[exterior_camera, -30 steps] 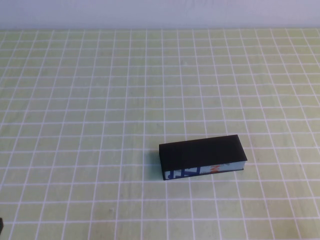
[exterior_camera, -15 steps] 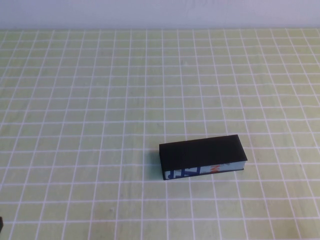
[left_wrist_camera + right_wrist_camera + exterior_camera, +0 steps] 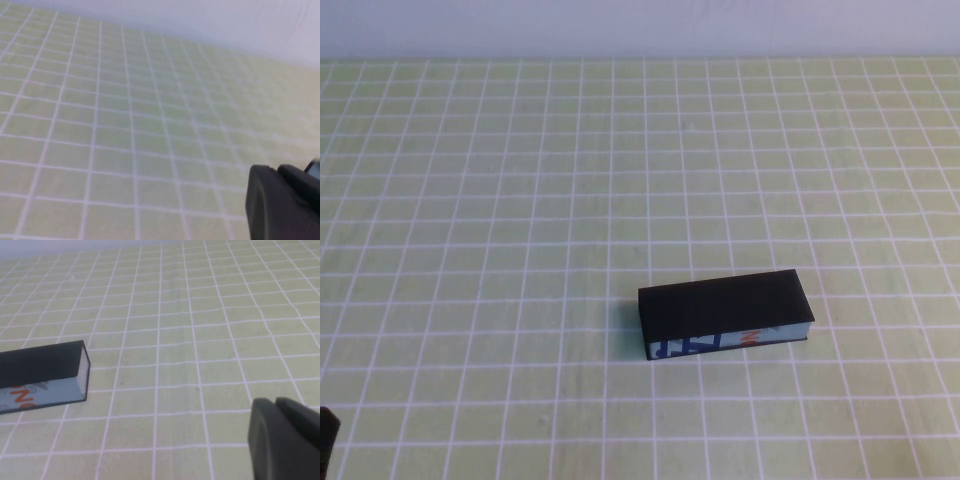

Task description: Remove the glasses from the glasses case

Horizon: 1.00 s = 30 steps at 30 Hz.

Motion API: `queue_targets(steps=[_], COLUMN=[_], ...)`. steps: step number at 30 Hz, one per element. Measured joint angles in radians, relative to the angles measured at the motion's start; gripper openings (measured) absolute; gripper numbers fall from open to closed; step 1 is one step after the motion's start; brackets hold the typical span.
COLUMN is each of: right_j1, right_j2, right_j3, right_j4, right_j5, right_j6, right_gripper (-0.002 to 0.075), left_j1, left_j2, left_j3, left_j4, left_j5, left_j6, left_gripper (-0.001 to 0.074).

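The glasses case (image 3: 725, 314) is a long black box lying shut on the green checked cloth, right of centre and toward the front, with its white printed strip facing me. One end of it also shows in the right wrist view (image 3: 42, 374). The glasses are hidden. My left gripper (image 3: 325, 437) shows only as a dark tip at the front left corner, far from the case; in its wrist view (image 3: 278, 170) the fingers lie together over bare cloth. My right gripper (image 3: 275, 402) is out of the high view; its fingers lie together, low and well to the case's right.
The green cloth (image 3: 520, 200) with its white grid covers the whole table. A pale wall (image 3: 640, 25) runs along the far edge.
The dark tip of my left gripper has come a little further into the front left corner of the high view. The case has not moved.
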Motion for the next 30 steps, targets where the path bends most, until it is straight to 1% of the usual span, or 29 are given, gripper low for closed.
queue_targets(steps=[2,4,8,11,13,15,17,20,23,25,28,30], right_j1=[0.0,0.0,0.0,0.0,0.0,0.0,0.0,0.0,0.0,0.0,0.0,0.0], right_j2=[0.0,0.0,0.0,0.0,0.0,0.0,0.0,0.0,0.0,0.0,0.0,0.0], right_j3=[0.0,0.0,0.0,0.0,0.0,0.0,0.0,0.0,0.0,0.0,0.0,0.0], right_j4=[0.0,0.002,0.002,0.002,0.002,0.002,0.002,0.002,0.002,0.002,0.002,0.002], right_j5=[0.0,0.0,0.0,0.0,0.0,0.0,0.0,0.0,0.0,0.0,0.0,0.0], right_j6=[0.0,0.0,0.0,0.0,0.0,0.0,0.0,0.0,0.0,0.0,0.0,0.0], right_gripper=[-0.0018,-0.0018,-0.0018,-0.0018,-0.0018,-0.0018,-0.0018,-0.0018,-0.0018,-0.0018,-0.0018,-0.0018], left_j1=[0.0,0.0,0.0,0.0,0.0,0.0,0.0,0.0,0.0,0.0,0.0,0.0], left_j2=[0.0,0.0,0.0,-0.001,0.01,0.072,0.164,0.353,0.584,0.733,0.931,1.049], left_j3=[0.0,0.0,0.0,0.0,-0.005,-0.043,-0.116,-0.283,-0.443,-0.554,-0.706,-0.807], left_j4=[-0.122,-0.202,-0.255,-0.27,-0.291,-0.303,-0.29,-0.256,-0.283,-0.335,-0.376,-0.401], left_j5=[-0.066,-0.133,-0.251,-0.263,-0.203,-0.108,0.011,0.223,0.398,0.502,0.607,0.636], left_j6=[-0.021,-0.03,-0.038,-0.042,-0.06,-0.069,-0.064,-0.013,0.133,0.306,0.451,0.525], left_gripper=[-0.0003,-0.0003,-0.0003,-0.0003,-0.0003,-0.0003,-0.0003,-0.0003,-0.0003,-0.0003,-0.0003,-0.0003])
